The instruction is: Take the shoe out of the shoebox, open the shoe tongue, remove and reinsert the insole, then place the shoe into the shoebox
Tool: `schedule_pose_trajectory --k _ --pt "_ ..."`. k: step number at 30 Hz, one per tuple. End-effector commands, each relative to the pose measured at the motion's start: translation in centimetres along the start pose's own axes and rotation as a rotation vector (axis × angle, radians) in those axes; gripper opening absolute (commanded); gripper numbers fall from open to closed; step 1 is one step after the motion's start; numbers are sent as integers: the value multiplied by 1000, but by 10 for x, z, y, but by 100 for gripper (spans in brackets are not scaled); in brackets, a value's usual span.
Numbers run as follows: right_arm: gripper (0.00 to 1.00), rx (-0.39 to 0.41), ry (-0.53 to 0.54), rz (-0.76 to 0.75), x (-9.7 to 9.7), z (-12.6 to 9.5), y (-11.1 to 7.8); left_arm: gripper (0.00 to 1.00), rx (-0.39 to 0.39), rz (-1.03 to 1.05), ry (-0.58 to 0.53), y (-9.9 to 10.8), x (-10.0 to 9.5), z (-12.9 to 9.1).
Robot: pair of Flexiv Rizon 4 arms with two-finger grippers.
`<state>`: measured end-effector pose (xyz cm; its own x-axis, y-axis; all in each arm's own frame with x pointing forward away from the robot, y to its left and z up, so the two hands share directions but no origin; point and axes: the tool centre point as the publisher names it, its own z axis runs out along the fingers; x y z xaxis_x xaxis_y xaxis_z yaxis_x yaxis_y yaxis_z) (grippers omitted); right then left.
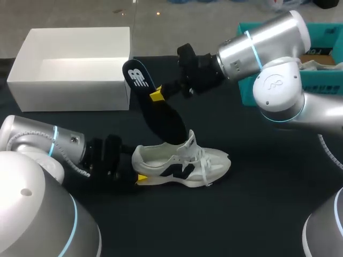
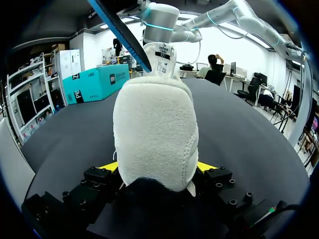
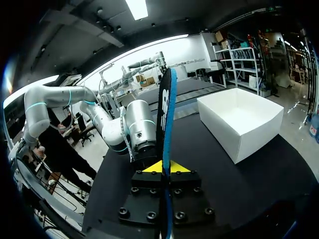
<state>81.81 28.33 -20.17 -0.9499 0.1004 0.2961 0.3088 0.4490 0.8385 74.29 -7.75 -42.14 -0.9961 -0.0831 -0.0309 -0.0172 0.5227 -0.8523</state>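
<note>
A white shoe point(image 1: 182, 163) with a black side logo lies on the black table, toe pointing right. My left gripper point(image 1: 138, 168) is shut on its heel; in the left wrist view the padded heel point(image 2: 154, 129) fills the space between the yellow tips. My right gripper point(image 1: 156, 95) is shut on a black insole point(image 1: 161, 110), held slanted above the shoe with its lower end just outside the shoe's opening. In the right wrist view the insole point(image 3: 165, 114) stands edge-on between the fingers of the right gripper point(image 3: 163, 167). The white shoebox point(image 1: 69, 95) sits open at the back left.
A teal box point(image 1: 321, 80) stands at the back right behind my right arm, also seen as a teal box point(image 2: 97, 82) from the left wrist. The shoebox point(image 3: 249, 134) lies beyond the insole in the right wrist view. Black tabletop stretches in front of the shoe.
</note>
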Motion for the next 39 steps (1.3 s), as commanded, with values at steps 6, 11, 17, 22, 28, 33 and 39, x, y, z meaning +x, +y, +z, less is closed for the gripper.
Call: schedule_pose_trajectory --k 6,11,17,22,28,33,39 --pt "0 -217 55 121 27 -58 40 0 -1 0 -1 0 1 0" --pt "0 -265 56 122 40 -99 52 0 -1 0 -1 0 1 0" --pt "0 -210 4 101 52 -134 53 0 -1 0 -1 0 1 0" --pt "0 -197 -10 126 62 -156 50 0 -1 0 -1 0 1 0" --pt "0 -192 -42 153 83 -181 46 0 -1 0 -1 0 1 0" --pt "0 -238 -46 170 104 -194 45 0 -1 0 -1 0 1 0" --pt "0 -259 -49 196 125 -200 39 0 -1 0 -1 0 1 0"
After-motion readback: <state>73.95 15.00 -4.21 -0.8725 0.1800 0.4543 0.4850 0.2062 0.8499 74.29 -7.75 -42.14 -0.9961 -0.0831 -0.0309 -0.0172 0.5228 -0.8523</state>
